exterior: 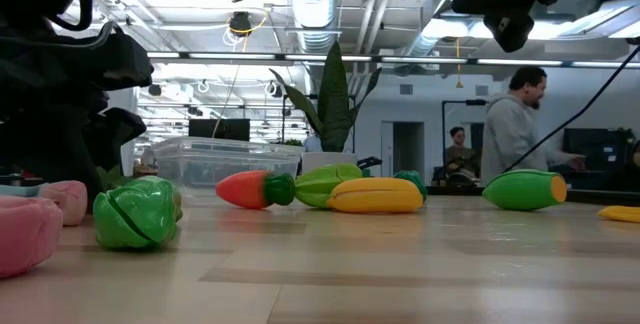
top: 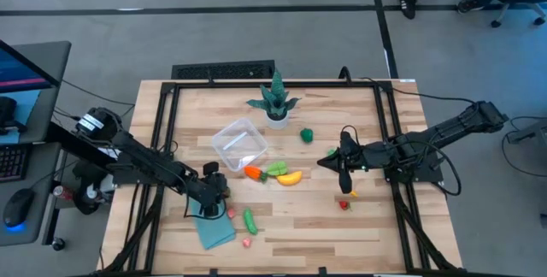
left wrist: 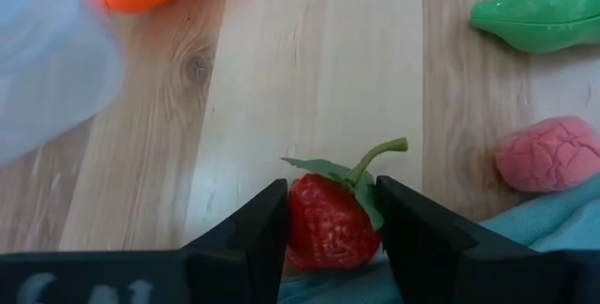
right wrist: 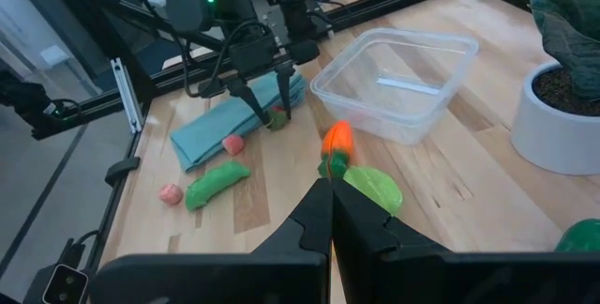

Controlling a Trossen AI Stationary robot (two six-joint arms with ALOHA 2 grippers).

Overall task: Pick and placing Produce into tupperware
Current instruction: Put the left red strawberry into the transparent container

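Note:
My left gripper (top: pixel 214 198) stands at the blue cloth's (top: pixel 214 228) far edge, shut on a red strawberry (left wrist: pixel 323 224) with a green stem. The clear tupperware (top: pixel 239 143) sits behind it, left of the table's middle, with no produce in it. An orange carrot (top: pixel 253 173), a light-green piece (top: pixel 275 169) and a yellow piece (top: pixel 291 178) lie in a row beside the tupperware's near right corner. My right gripper (right wrist: pixel 330 190) is shut on nothing and hovers right of that row (top: pixel 325 162), pointing at it. My left gripper pinches the strawberry by its two red sides (left wrist: pixel 298 220) between both fingers (left wrist: pixel 253 234), which come from above and point down. The leafy stem end (left wrist: pixel 375 159) sticks out past the fingertips. Whether the berry is lifted off the cloth's edge (left wrist: pixel 525 224), I cannot tell.
A potted teal plant (top: pixel 276 102) stands at the far edge, with a green piece (top: pixel 306 135) near it. A green pod (top: pixel 249 220) and pink pieces (top: pixel 246 243) lie by the cloth. A red (top: pixel 344 204) and a yellow piece (top: pixel 352 194) lie under the right arm. People move about in the room behind.

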